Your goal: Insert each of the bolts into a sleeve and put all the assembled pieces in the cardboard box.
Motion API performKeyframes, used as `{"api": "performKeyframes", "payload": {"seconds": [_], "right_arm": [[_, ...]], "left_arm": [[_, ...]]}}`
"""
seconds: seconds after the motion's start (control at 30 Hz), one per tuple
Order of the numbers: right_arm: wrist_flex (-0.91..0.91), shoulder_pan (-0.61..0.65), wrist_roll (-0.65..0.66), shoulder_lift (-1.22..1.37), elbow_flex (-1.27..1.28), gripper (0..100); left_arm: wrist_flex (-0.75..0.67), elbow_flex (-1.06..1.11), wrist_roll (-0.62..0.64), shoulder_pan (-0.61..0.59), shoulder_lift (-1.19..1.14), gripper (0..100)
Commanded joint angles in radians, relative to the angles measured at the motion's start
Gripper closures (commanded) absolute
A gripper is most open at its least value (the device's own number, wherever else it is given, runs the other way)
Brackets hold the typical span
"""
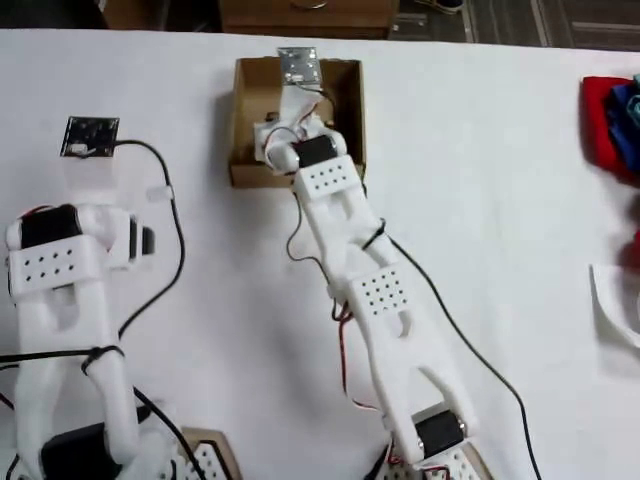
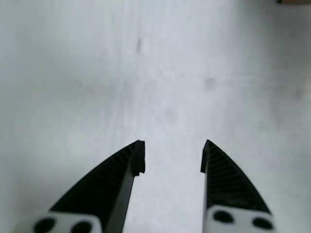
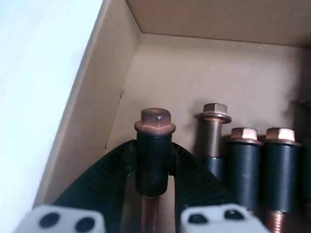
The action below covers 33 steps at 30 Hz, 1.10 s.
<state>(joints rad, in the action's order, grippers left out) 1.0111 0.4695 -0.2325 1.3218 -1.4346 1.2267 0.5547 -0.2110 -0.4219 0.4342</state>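
Left gripper [image 2: 172, 155] has fingers apart over bare table [image 2: 155, 73], nothing between them, well apart from the cardboard box [image 1: 245, 120]; right arm [image 1: 375, 290] stretched forward, wrist dipped into the box; right gripper [image 3: 153, 167] clamped on the black sleeve [image 3: 153, 153] of an assembled piece [image 3: 153, 138]; bolt head [image 3: 154, 121] points away from the wrist, long axis along the fingers, parallel to the other assembled pieces [image 3: 245, 160] just beside it; held piece sits between a box wall and that row; next is likely a release, right arm's job.
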Motion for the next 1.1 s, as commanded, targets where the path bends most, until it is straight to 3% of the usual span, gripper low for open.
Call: {"api": "performKeyframes", "payload": {"seconds": [0.0, 0.1, 0.37, 0.53, 0.63, 0.77, 0.83, 1.07], "right_arm": [[-0.004, -0.021, -0.006, -0.025, -0.009, 91.6], [-0.004, -0.038, -0.008, -0.031, -0.018, 84.6], [0.033, -0.136, -0.005, -0.038, -0.137, 93.1], [0.236, -0.189, -0.002, -0.140, -0.230, 96.4], [0.479, -0.208, -0.002, -0.292, -0.233, 96.1], [0.757, -0.205, -0.002, -0.526, -0.230, 96.4], [0.759, -0.213, -0.002, -0.628, -0.221, 96.4], [0.763, -0.302, -0.002, -0.895, -0.221, 96.8]], "left_arm": [[-0.006, -0.002, -0.005, -0.012, 0.006, 80], [-0.006, -0.002, -0.005, -0.012, 0.006, 80], [0.006, -0.002, -0.005, -0.012, 0.006, 80], [0.015, -0.079, -0.005, -0.008, 0.009, 80], [0.109, -0.225, -0.003, -0.006, 0.009, 80], [0.382, -0.487, -0.003, 0.028, 0.046, 80], [0.540, -0.576, -0.003, 0.060, 0.100, 80], [0.543, -0.363, -0.003, 0.074, 0.396, 79]]}}
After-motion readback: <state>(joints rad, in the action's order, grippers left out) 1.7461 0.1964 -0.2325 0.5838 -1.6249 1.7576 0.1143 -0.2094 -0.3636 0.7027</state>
